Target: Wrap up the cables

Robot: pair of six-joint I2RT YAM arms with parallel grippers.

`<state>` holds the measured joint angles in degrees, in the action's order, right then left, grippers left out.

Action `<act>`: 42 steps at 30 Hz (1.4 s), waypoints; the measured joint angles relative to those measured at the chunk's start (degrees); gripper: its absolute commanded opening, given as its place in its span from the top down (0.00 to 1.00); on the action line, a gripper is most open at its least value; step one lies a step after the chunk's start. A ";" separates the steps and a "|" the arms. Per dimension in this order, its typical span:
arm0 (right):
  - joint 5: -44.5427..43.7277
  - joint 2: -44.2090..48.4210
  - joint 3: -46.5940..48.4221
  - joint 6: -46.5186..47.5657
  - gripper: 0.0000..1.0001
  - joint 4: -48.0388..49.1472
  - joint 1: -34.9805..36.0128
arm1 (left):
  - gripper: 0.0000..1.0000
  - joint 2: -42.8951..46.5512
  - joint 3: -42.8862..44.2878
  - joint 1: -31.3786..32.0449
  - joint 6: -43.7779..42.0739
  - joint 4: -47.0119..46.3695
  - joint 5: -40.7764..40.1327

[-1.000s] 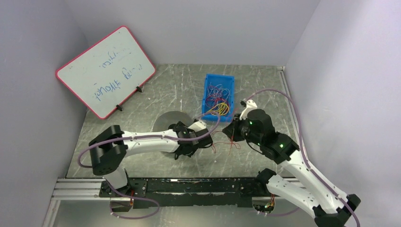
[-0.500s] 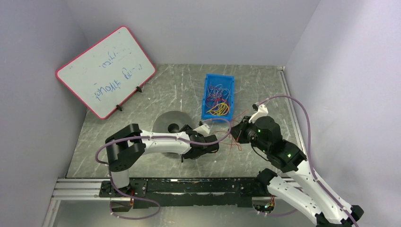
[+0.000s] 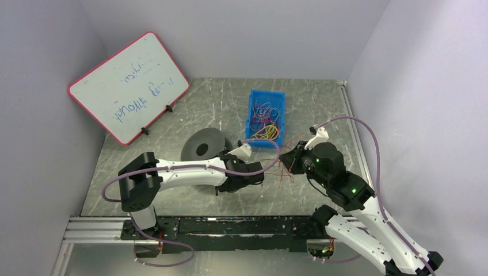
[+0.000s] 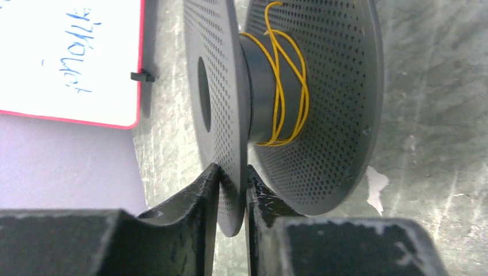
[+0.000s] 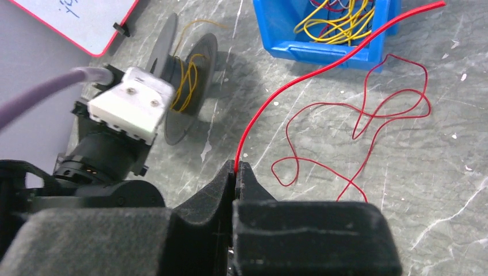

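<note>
A grey perforated spool has a yellow cable wound loosely round its core. My left gripper is shut on the rim of its near flange. From above, the spool is only slightly tilted beside the left gripper. My right gripper is shut on a thin red cable; one end runs up toward the bin, and the rest lies in loops on the table. In the top view the right gripper faces the left wrist, the red cable between them.
A blue bin holding several red, yellow and purple cables stands behind both grippers. A red-framed whiteboard leans at the back left. Walls close in on the left, back and right.
The left gripper has closed on the spool's flange, and the spool has gone from lying flat to slightly tilted. The right gripper has moved slightly to the right, still holding the red cable.
</note>
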<state>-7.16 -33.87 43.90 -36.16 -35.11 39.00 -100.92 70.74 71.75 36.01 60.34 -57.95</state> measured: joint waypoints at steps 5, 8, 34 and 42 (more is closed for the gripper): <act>0.13 -0.04 0.00 0.37 1.00 0.28 0.00 | 0.93 3.06 1.18 0.00 2.36 4.98 -3.28; 0.28 -0.31 0.02 0.76 1.00 0.61 0.00 | 0.93 4.76 1.46 0.04 4.20 7.93 -4.87; 28.26 -15.54 12.90 25.35 1.00 3.50 -0.04 | 0.93 42.25 -11.85 0.48 -14.60 -12.17 15.54; 42.66 -21.33 17.90 31.93 1.00 0.28 -0.04 | 0.93 44.61 -17.79 0.48 -19.21 -15.85 22.49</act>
<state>35.51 -55.20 61.80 -4.23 -34.83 38.96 -56.31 52.95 72.23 16.80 44.49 -35.46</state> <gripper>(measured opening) 0.017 0.080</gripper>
